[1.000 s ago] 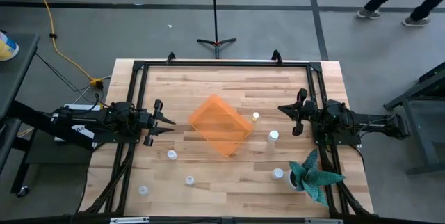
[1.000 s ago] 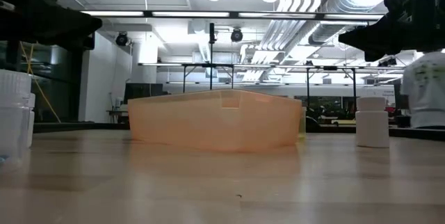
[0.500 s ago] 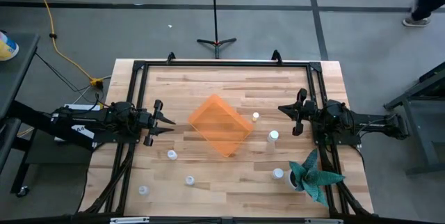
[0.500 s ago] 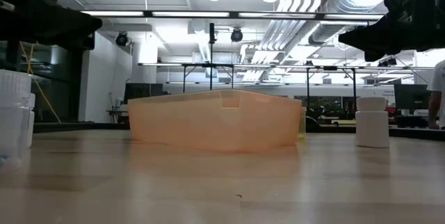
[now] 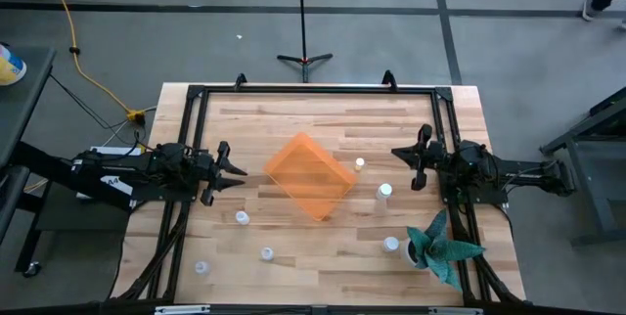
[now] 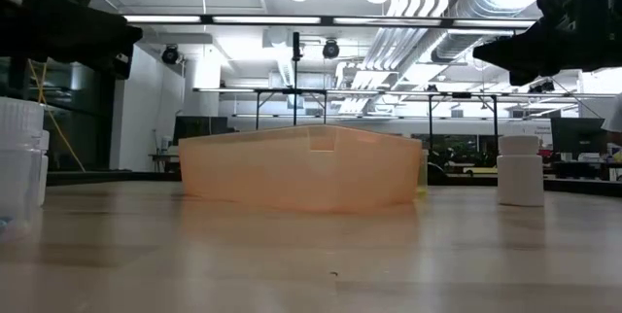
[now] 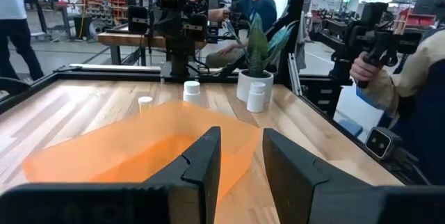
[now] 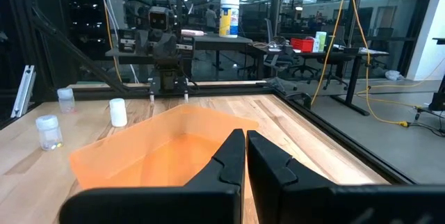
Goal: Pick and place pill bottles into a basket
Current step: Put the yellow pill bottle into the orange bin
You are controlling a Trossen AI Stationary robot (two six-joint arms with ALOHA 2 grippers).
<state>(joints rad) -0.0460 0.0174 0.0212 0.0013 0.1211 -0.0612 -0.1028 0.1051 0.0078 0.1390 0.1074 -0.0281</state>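
High view shows the left gripper [image 5: 235, 171] hovering by the desk's left edge, its jaws apart and holding nothing; the left wrist view confirms a clear gap between its fingers. Three pill bottles stand toward the near-left corner: one [image 5: 242, 218] just below that gripper, another [image 5: 266, 253] nearer the front edge, a third [image 5: 201, 268] closest to the corner. At mid-desk sits the basket [image 5: 309, 175], turned like a diamond and seemingly without any bottle inside. Right of it stand three more bottles: one [image 5: 360, 164] just off its right corner, one [image 5: 384, 192] beside that, and one [image 5: 391, 245] touching or nearly touching the leafy plant [image 5: 445, 247] near the front-right corner. The right gripper [image 5: 399, 155] waits by the right edge, jaws nearly together, empty.

Judging by this, the picking has not started. Next, either arm should descend onto its nearest bottle and close around it.
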